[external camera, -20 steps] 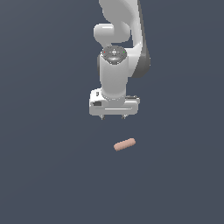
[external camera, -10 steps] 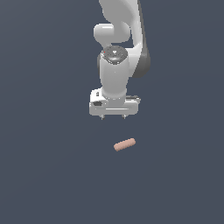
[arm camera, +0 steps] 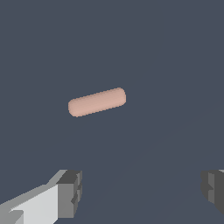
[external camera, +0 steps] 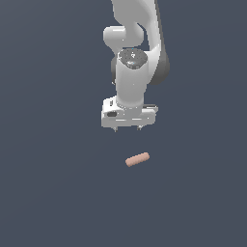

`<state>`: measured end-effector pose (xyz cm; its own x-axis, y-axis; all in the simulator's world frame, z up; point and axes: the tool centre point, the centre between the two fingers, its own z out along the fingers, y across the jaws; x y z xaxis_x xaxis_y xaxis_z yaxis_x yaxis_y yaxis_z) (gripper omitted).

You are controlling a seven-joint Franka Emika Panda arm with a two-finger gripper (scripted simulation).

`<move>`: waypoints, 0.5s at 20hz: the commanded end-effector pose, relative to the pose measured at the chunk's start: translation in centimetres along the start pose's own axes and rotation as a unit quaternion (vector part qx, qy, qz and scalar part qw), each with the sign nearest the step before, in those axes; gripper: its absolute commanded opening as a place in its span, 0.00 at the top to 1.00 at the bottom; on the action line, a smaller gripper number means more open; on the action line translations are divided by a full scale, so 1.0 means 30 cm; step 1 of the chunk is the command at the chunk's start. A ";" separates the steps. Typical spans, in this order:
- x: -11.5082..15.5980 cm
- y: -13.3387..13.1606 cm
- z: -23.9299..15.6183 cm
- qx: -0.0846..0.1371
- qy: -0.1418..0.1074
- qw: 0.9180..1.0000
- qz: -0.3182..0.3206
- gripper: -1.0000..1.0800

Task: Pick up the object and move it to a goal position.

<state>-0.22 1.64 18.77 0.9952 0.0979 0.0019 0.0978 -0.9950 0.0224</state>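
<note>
Showing the arm's hand (external camera: 128,128) above the dark bench (external camera: 48,193), fingers spread wide and holding nothing. The salmon-pink object (external camera: 137,159) lies on its side on the bench, below the hand and slightly toward the exterior view's right, apart from both fingertips. In the wrist view, the object (arm camera: 97,102) appears beyond the two dark finger pads (arm camera: 70,192), untouched.

**No readable markings**

We find no text, label, brand, number or sign in either view (the arm's casing and the plain dark ground carry nothing we can read).
</note>
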 end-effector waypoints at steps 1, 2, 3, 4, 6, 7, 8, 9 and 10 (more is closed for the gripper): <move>0.000 0.001 0.001 0.000 0.000 1.000 0.002 0.04; 0.001 0.001 0.003 0.000 0.000 1.000 0.004 0.04; 0.002 0.001 0.004 0.001 0.000 1.000 0.007 0.04; 0.003 0.000 0.006 0.001 0.000 1.000 0.011 0.04; 0.007 -0.002 0.011 0.001 0.000 1.000 0.019 0.04; 0.010 -0.004 0.014 0.002 0.000 1.000 0.025 0.04; 0.012 -0.005 0.017 0.002 -0.001 1.000 0.031 0.04; 0.015 -0.007 0.020 0.002 -0.001 0.999 0.038 0.04; 0.018 -0.009 0.024 0.003 -0.001 0.999 0.045 0.04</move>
<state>0.18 1.85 18.21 0.9996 0.0280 0.0023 0.0279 -0.9994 0.0179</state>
